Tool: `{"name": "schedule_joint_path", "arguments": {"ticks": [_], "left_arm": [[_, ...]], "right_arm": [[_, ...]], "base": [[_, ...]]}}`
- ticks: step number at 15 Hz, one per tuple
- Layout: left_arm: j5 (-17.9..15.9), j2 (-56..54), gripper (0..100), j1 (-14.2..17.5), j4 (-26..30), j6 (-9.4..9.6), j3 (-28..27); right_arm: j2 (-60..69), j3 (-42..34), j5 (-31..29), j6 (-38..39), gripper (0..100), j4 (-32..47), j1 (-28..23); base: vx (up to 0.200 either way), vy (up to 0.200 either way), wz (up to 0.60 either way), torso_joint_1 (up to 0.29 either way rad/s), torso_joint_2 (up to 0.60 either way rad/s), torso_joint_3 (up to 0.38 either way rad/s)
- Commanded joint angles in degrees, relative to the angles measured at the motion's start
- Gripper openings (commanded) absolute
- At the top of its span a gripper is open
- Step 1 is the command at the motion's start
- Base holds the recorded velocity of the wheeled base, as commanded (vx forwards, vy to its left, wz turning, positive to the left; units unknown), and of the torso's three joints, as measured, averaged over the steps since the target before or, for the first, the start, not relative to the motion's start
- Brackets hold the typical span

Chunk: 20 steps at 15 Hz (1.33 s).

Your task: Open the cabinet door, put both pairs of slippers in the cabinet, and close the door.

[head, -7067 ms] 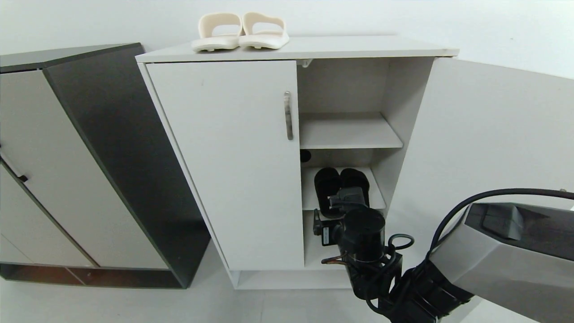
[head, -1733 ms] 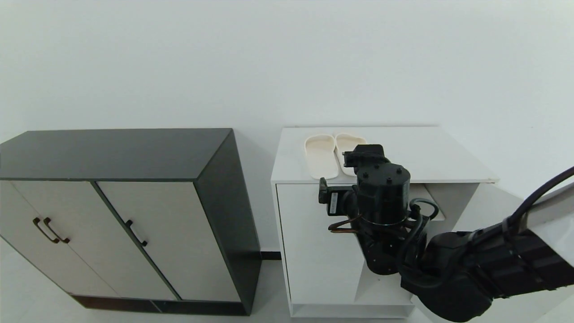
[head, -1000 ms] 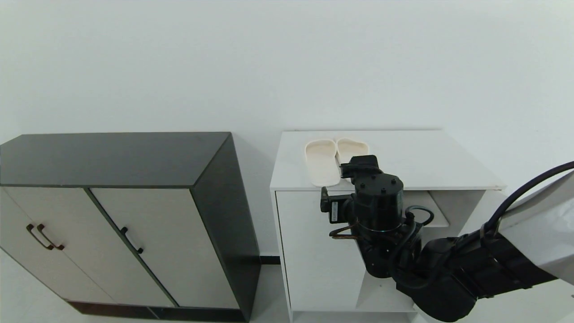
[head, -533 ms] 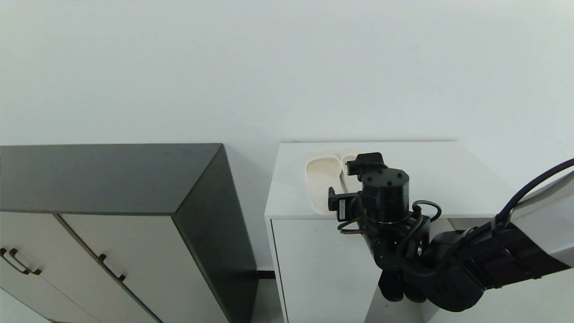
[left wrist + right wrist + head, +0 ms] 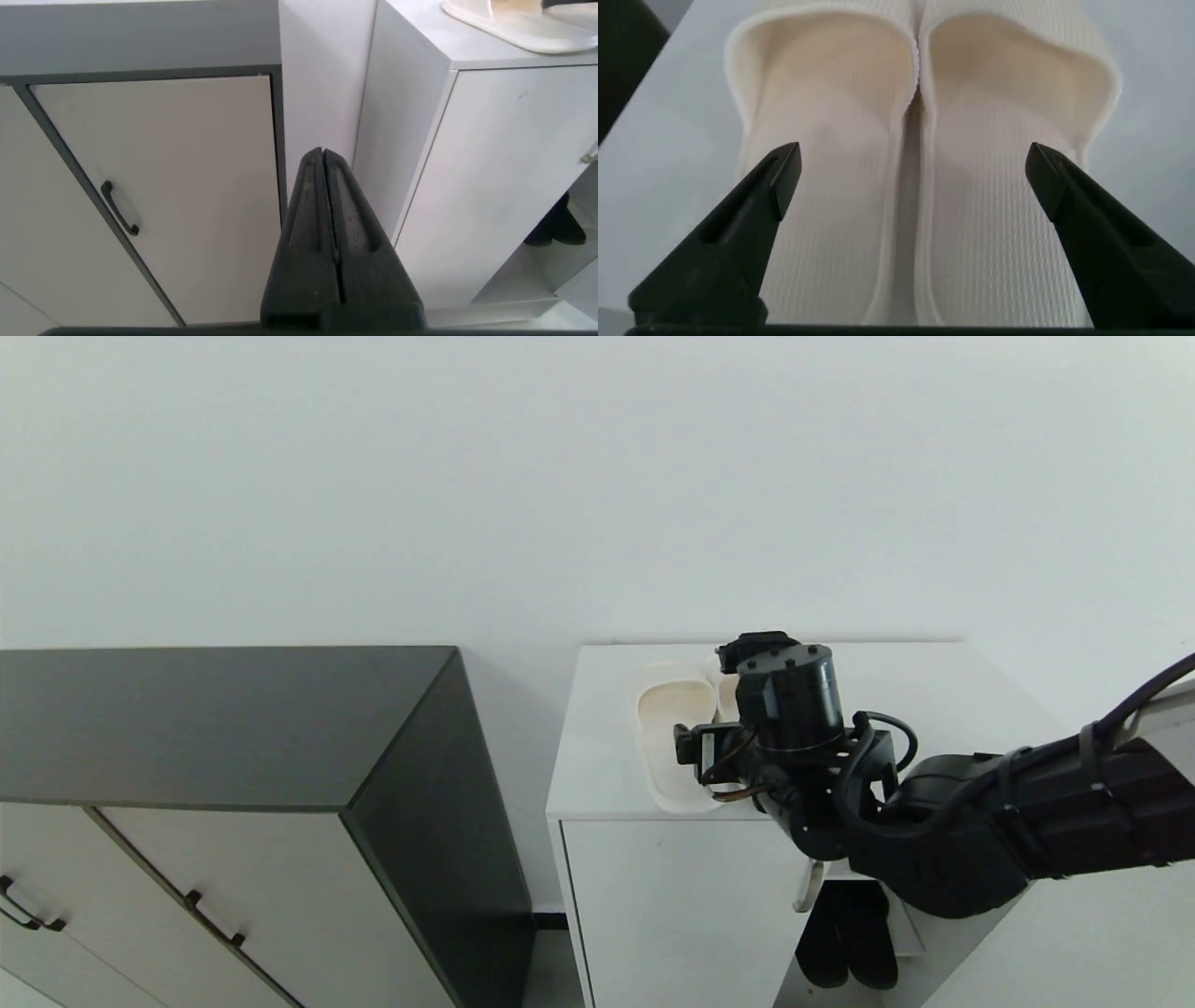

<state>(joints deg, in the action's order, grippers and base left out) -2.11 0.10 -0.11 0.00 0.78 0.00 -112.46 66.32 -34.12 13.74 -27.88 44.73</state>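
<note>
Right wrist view: the right gripper (image 5: 913,157) gapes wide, its fingers (image 5: 738,238) flanking the cream slippers (image 5: 994,121), gripping nothing.

**Colours and surface patterns of the slippers, cabinets and grippers.**

The cream moulded slippers (image 5: 831,215) carry a fine ribbed weave across both footbeds, with smooth rims of the same cream. The white board cabinet (image 5: 672,905) under them is plain and unpatterned, with a silver metal door handle (image 5: 808,887). The matt black slippers (image 5: 845,933) inside it show no pattern. To the left, the charcoal-topped cabinet (image 5: 224,719) has pale grey-beige doors (image 5: 159,187) and dark bar handles (image 5: 215,919). The right gripper (image 5: 913,154) and left gripper (image 5: 324,159) are black. The far wall (image 5: 560,476) is plain off-white.
</note>
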Motion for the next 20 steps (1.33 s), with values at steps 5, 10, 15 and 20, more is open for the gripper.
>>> {"name": "schedule_joint_path", "arguments": {"ticks": [5, 10, 15, 20], "left_arm": [[0.00, 0.08, 0, 0.02, 0.00, 0.01, 0.00], [0.00, 0.08, 0, 0.02, 0.00, 0.10, 0.00], [0.00, 0.08, 0, 0.02, 0.00, 0.01, 0.00], [0.00, 0.08, 0, 0.02, 0.00, 0.10, 0.00]], "right_arm": [[-4.00, 4.08, 2.13, 0.50, 100, 0.28, -2.45], [-8.39, 7.51, 2.39, -0.64, 100, -3.15, -3.24], [-11.73, 11.29, 2.39, -2.23, 100, -4.29, -4.91], [-12.17, 11.38, 2.39, -3.63, 0, -5.78, -5.09]], "base": [[0.000, 0.000, 0.00, 0.000, 0.00, 0.000], [0.000, 0.000, 0.00, 0.000, 0.00, 0.000], [0.000, 0.000, 0.00, 0.000, 0.00, 0.000], [0.000, 0.000, 0.00, 0.000, 0.00, 0.000]]}}
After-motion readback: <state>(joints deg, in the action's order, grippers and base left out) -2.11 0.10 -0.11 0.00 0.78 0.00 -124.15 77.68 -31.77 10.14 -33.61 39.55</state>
